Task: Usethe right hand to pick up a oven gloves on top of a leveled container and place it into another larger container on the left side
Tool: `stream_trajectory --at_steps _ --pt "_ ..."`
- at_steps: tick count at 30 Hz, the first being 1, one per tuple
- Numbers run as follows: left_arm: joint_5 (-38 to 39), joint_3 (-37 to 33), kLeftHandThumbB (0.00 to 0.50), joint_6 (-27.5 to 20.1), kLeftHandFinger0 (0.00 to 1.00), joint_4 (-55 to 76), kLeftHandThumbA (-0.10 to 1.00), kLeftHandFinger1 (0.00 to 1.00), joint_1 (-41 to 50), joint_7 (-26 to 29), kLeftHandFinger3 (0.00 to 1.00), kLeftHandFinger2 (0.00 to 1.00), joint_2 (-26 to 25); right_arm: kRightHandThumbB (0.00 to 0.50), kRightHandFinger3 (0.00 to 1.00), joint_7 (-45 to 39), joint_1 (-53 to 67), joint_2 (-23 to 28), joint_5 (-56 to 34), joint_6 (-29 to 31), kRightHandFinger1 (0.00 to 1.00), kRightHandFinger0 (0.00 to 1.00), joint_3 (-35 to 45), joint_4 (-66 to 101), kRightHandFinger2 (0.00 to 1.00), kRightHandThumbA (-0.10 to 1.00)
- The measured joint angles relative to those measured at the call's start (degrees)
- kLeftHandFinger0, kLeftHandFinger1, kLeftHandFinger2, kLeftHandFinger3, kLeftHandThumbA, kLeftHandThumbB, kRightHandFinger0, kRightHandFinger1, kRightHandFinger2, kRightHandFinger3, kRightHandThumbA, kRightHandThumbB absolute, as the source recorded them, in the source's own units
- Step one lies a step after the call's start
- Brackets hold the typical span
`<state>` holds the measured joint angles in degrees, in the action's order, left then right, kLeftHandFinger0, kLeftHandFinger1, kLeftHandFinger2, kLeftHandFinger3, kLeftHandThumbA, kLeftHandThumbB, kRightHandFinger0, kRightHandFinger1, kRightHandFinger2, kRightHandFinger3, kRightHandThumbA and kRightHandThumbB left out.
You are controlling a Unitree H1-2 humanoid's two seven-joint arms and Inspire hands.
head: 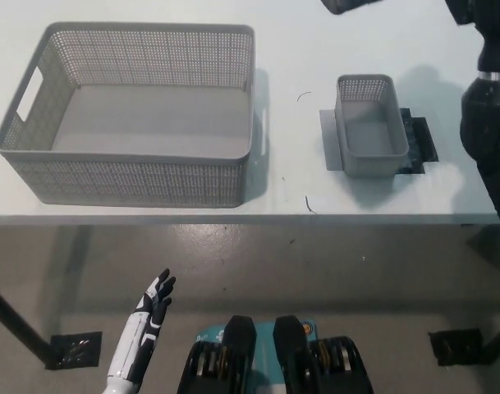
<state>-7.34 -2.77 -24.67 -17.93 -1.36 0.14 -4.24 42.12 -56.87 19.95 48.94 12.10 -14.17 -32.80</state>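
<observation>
Glove point(348, 5) barely shows at the far edge, apparently held by my right arm point(489, 123), hand unseen; next I carry it left over the basket point(126, 189); left hand point(155, 300) idles open below.

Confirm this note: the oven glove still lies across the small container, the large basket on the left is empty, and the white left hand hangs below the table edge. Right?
Not quite. In the head view the small container is uncovered; the oven glove is lifted to the top edge. The large basket is empty and the left hand hangs low.
</observation>
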Motion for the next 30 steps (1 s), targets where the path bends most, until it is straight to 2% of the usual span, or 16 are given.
stream_trajectory --at_steps 4,8,11,13,15,16,17,20,21,22,23,24,25,27,29,30 --pt "-0.01 0.00 0.178 0.00 1.00 0.00 1.00 1.00 -0.12 0.00 1.00 1.00 -0.05 0.264 0.42 -1.49 -1.21 -1.63 -0.18 -0.05 0.16 0.00 -1.00 -1.97 0.54 -0.10" --pt "-0.01 0.00 0.180 0.00 1.00 0.00 1.00 1.00 -0.29 0.00 1.00 1.00 -0.07 0.252 0.46 -2.01 -3.38 -4.07 -0.19 0.04 0.19 0.00 -2.55 -6.35 0.61 -0.10" --pt "-0.05 -0.01 0.174 0.00 1.00 0.18 1.00 1.00 -0.30 0.00 1.00 1.00 -0.08 0.226 0.48 -1.96 -6.06 -7.29 -0.05 0.13 0.19 0.00 -4.47 -12.26 0.62 -0.10" --pt "-0.05 -0.03 0.174 0.00 1.00 0.29 1.00 1.00 -0.31 -0.01 1.00 1.00 -0.05 0.216 0.51 -1.97 -7.51 -9.28 0.05 0.15 0.23 0.00 -5.81 -15.46 0.68 -0.10" --pt "-0.05 -0.03 0.185 0.00 1.00 0.30 1.00 1.00 -0.29 0.00 1.00 1.00 -0.07 0.225 0.56 -1.98 -9.05 -11.33 0.05 0.13 0.23 0.00 -6.88 -18.79 0.68 -0.10" --pt "-0.07 -0.03 0.187 0.01 1.00 0.30 1.00 1.00 -0.27 0.00 1.00 1.00 -0.12 0.257 0.58 -2.00 -10.08 -12.40 0.04 0.13 0.20 0.00 -7.37 -20.94 0.62 -0.10" --pt "-0.09 -0.04 0.183 0.01 1.00 0.31 1.00 1.00 -0.29 0.00 1.00 1.00 -0.16 0.257 0.45 -2.01 -11.05 -13.41 0.03 0.13 0.10 0.00 -7.86 -22.98 0.48 -0.10" --pt "-0.28 -0.08 0.183 0.01 1.00 0.35 1.00 1.00 -0.28 0.01 1.00 1.00 -0.14 0.273 0.21 -1.92 -14.69 -16.85 -0.01 0.19 0.00 0.00 -9.33 -30.20 0.34 -0.10" --pt "-0.36 -0.09 0.192 0.01 1.00 0.39 1.00 1.00 -0.27 0.00 1.00 1.00 -0.14 0.258 0.15 -1.85 -15.92 -17.82 -0.07 0.20 0.00 0.00 -9.59 -32.30 0.36 -0.10" --pt "-0.45 -0.10 0.193 0.01 1.00 0.42 1.00 1.00 -0.27 0.01 1.00 1.00 -0.15 0.246 0.16 -1.84 -16.95 -18.83 -0.16 0.21 0.00 0.00 -9.97 -34.59 0.36 -0.10" --pt "-0.53 -0.10 0.193 0.02 1.00 0.42 1.00 1.00 -0.28 0.00 1.00 1.00 -0.16 0.219 0.13 -1.84 -17.98 -19.71 -0.28 0.21 0.01 0.00 -10.26 -36.42 0.42 -0.10" --pt "-0.59 -0.12 0.193 0.02 1.00 0.43 1.00 1.00 -0.28 0.00 1.00 1.00 -0.16 0.206 0.20 -1.84 -18.94 -20.50 -0.39 0.21 0.03 0.00 -10.48 -38.06 0.49 -0.10" --pt "-0.69 -0.16 0.194 0.02 1.00 0.44 1.00 1.00 -0.29 0.00 1.00 1.00 -0.18 0.202 0.21 -1.85 -20.05 -21.42 -0.48 0.16 0.05 0.00 -10.72 -39.87 0.53 -0.10" --pt "-0.86 -0.22 0.192 0.02 1.00 0.46 1.00 1.00 -0.32 -0.01 1.00 1.00 -0.23 0.188 0.15 -1.88 -21.87 -22.92 -0.61 -0.05 0.07 0.00 -11.12 -42.47 0.60 -0.10" --pt "-1.00 -0.23 0.193 0.01 1.00 0.46 1.00 1.00 -0.32 0.00 1.00 1.00 -0.28 0.215 0.24 -2.15 -23.31 -24.15 -0.70 -0.48 0.12 0.00 -11.50 -44.29 0.65 -0.10" --pt "-1.09 -0.24 0.195 0.02 1.00 0.46 1.00 1.00 -0.34 -0.01 1.00 1.00 -0.32 0.231 0.33 -2.54 -24.10 -24.78 -0.80 -0.90 0.15 0.00 -11.65 -45.50 0.70 -0.10"
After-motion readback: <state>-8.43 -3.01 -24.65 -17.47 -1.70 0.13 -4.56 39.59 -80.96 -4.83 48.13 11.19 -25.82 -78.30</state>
